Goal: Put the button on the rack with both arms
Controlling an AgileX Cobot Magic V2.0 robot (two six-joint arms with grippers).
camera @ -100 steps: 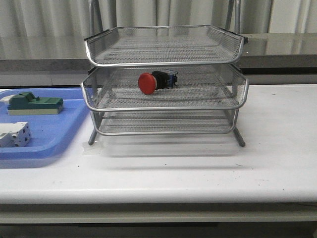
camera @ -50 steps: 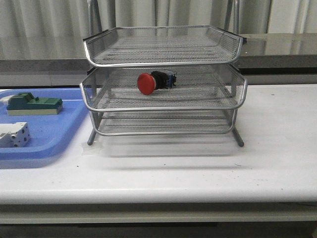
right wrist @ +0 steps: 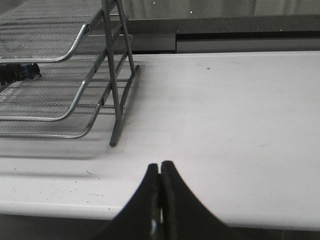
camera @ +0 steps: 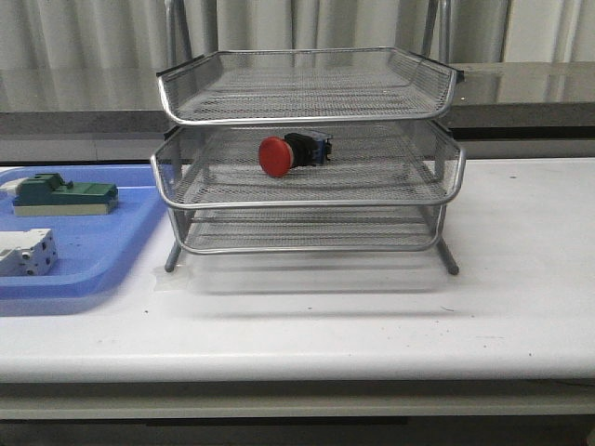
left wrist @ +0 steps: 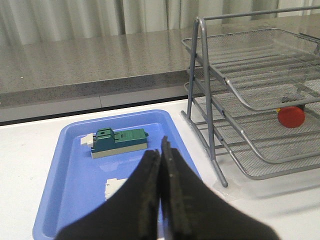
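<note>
Button [camera: 288, 152] resting on its side in the middle tier of the rack [camera: 307, 200], red head toward the camera, dark body behind it, no fingers near it. Both sets of fingers are pressed together and hold nothing: the left gripper [left wrist: 161, 165] hangs over the blue tray [left wrist: 70, 175], the right gripper [right wrist: 160, 175] over the bare white surface [right wrist: 225, 110] beside the rack's foot, neither touching the wire frame. Neither arm appears in the front view, which suggests both are well clear of the rack. In the tray lie a green-topped block [left wrist: 119, 141] and a white part [camera: 26, 252], apart from each other and seemingly not wanted for this job. From the left wrist view, the red head shows through the mesh; from the right wrist view, only a dark edge of the body is visible. Judging by how things lie, the placing looks done.
</note>
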